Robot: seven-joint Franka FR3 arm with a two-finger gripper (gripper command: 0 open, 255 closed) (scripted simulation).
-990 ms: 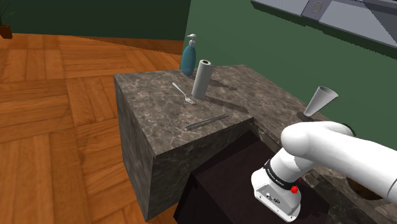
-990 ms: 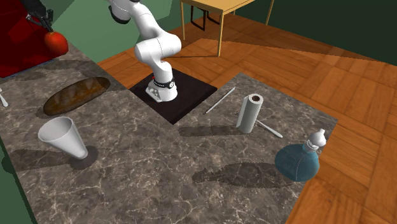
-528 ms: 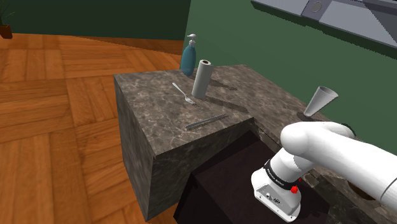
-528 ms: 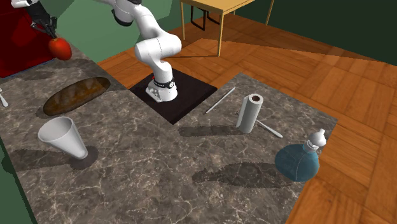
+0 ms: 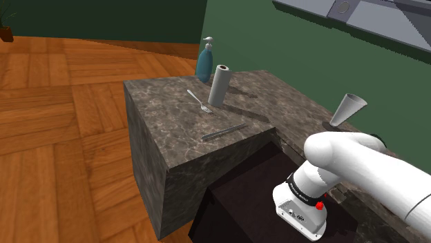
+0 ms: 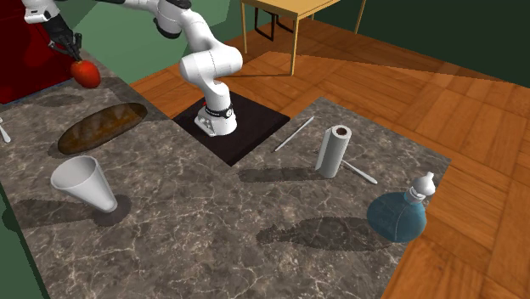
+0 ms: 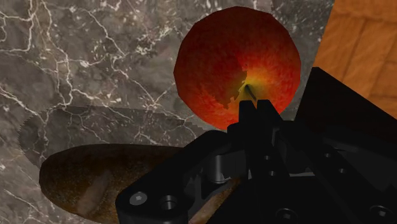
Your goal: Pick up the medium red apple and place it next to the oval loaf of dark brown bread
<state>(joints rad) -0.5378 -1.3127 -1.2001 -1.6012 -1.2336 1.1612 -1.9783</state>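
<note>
In the second exterior view the red apple [image 6: 86, 73] hangs in the air, above the marble counter [image 6: 212, 212] and just beyond the far end of the dark brown oval loaf [image 6: 102, 127]. My gripper [image 6: 76, 61] is shut on it from above. In the wrist view the apple [image 7: 235, 63], red with a yellow patch, sits clasped at my gripper [image 7: 251, 103]. The loaf [image 7: 95, 178] lies on the marble below and to one side of it.
A white cone-shaped cup [image 6: 83, 183] stands near the loaf. A paper towel roll [image 6: 333, 151], a fork [image 6: 361, 173], a thin knife [image 6: 294, 134] and a blue bottle [image 6: 397, 214] sit on the counter's other wing. A red block [image 6: 25, 59] rises behind the apple.
The gripper has carried the apple toward the second exterior view's right and slightly down, closer to the loaf's far end. Nothing else has moved.
</note>
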